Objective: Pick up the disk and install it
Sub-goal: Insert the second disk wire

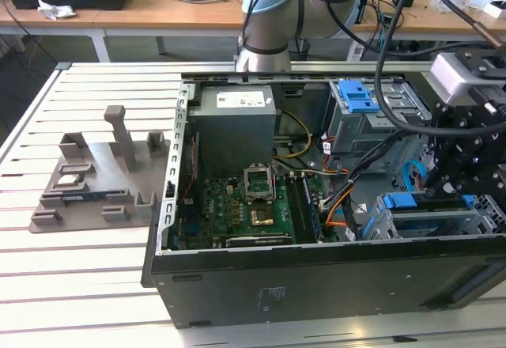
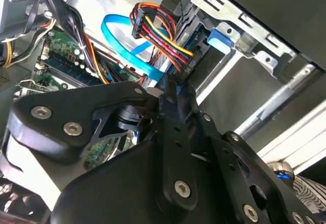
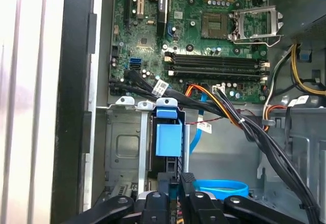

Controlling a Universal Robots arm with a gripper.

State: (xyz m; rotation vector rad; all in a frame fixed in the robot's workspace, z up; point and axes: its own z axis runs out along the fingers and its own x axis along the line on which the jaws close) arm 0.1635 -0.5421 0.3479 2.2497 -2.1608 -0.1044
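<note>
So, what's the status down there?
Claw low at the drive cage. Disk sits in the cage slot, blue carrier showing. Cable bundle runs close alongside.

Claw (image 3: 175,196) tips (lower links cropped) in front of blue carrier (image 3: 168,138).

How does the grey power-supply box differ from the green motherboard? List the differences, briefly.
Colour: the power-supply box is plain grey metal; the motherboard is green.
Shape: the power-supply box is a bulky block, the motherboard a thin board lying flat.
Surface: the power-supply box carries one white label, while the motherboard is crowded with sockets and slots.
Both sit inside the open computer case.
</note>
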